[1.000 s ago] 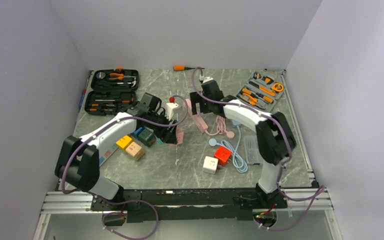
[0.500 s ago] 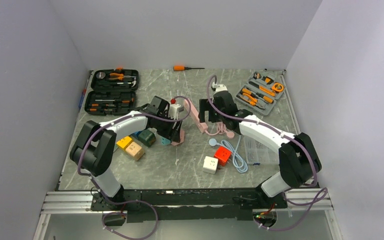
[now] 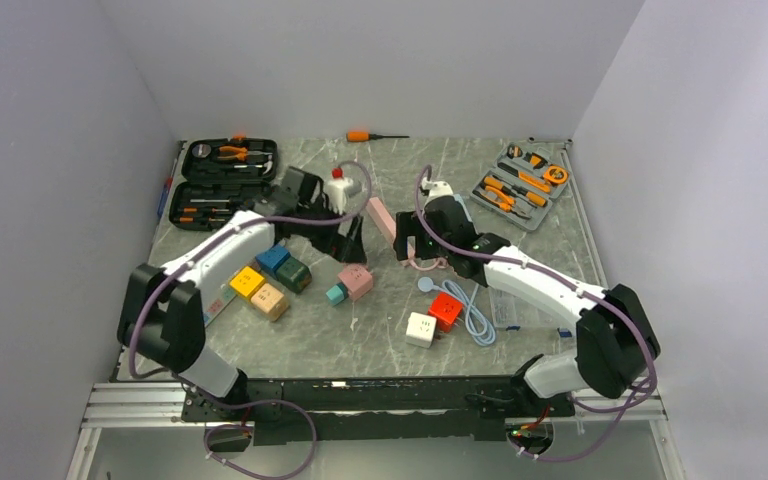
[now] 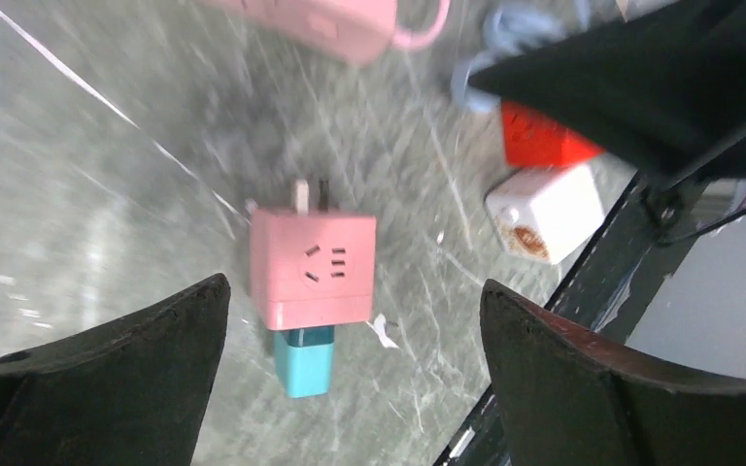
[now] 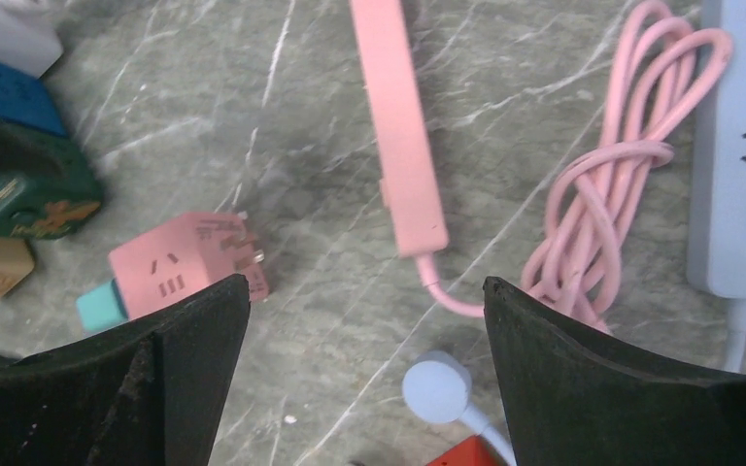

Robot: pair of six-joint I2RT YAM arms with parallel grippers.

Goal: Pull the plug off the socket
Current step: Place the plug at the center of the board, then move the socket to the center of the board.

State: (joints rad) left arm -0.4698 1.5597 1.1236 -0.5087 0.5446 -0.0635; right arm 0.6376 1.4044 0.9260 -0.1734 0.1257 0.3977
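My left gripper [image 4: 352, 291]: jaws wide, empty, over the socket cube [image 4: 313, 267]. My right gripper [image 5: 366, 291]: spread, empty, to its right. Socket cube: centre of the table [image 3: 360, 340], loose. Probably light rigid plastic that slides; pin its flat sides. Plug [image 4: 303, 359]: teal stub in the cube's near-left face, probably smooth; pinch crosswise.

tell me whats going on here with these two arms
Two robot arms hover near a pink cube socket that lies on the table with a teal plug in one side. The left claw hangs open above it, one finger either side, touching nothing. The right claw is open too, over the table between the cube and a pink power strip. The plug is not yet pulled out.
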